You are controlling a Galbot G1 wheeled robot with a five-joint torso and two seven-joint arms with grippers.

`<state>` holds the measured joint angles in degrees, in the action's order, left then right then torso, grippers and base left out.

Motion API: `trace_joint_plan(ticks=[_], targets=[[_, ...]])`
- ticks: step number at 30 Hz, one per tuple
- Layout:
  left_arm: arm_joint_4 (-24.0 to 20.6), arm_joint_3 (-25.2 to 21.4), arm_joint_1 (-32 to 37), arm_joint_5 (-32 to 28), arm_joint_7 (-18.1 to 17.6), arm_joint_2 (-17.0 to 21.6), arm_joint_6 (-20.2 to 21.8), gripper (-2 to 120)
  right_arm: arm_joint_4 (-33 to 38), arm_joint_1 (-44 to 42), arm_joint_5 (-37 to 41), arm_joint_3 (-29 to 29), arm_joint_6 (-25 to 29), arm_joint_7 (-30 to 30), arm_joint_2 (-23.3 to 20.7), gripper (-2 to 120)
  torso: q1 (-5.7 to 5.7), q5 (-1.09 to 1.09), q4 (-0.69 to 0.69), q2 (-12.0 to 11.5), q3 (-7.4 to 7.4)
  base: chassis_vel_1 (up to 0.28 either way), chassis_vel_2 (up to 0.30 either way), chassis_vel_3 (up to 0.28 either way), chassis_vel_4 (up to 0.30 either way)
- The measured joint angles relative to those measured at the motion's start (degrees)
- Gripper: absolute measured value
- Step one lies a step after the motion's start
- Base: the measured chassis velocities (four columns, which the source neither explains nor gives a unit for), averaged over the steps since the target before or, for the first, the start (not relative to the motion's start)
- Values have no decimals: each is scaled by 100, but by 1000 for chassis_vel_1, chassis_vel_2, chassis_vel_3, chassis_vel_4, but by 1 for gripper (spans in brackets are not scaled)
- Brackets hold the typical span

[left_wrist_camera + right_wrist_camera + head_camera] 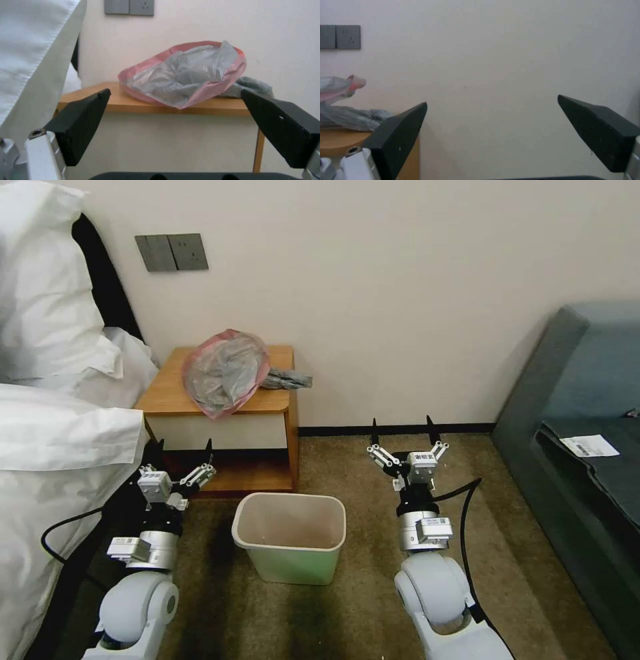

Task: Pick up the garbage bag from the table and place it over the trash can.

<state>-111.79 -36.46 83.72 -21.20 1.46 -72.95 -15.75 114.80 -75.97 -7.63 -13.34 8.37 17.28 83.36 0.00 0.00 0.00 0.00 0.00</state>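
The garbage bag (225,372) lies crumpled on the table (275,400) against the wall, its pink-banded mouth tipped forward – the trash can (289,537) stands on the carpet just before it, between the left gripper (182,452) and right gripper (403,431), both spread wide and holding nothing

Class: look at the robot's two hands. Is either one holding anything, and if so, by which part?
Nothing is held. The left hand and right hand are both open; the garbage bag lies on the table.

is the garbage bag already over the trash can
No, the garbage bag lies on the table, and the trash can stands unlined on the floor.
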Motion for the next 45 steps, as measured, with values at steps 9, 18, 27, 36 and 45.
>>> trace_joint_plan(ticks=[9,18,27,36,45], targets=[[0,0,0,0,0,0,0,98,0,0,0,0,0,0,0,100,0,0,0,0,0,0,0,0,0],[0,0,0,0,0,0,0,98,0,0,0,0,0,0,0,100,0,0,0,0,0,0,0,0,0],[0,0,0,0,0,0,0,98,0,0,0,0,0,0,0,100,0,0,0,0,0,0,0,0,0],[0,0,0,0,0,0,0,98,0,0,0,0,0,0,0,100,0,0,0,0,0,0,0,0,0],[0,0,0,0,0,0,0,98,0,0,0,0,0,0,0,100,0,0,0,0,0,0,0,0,0]])
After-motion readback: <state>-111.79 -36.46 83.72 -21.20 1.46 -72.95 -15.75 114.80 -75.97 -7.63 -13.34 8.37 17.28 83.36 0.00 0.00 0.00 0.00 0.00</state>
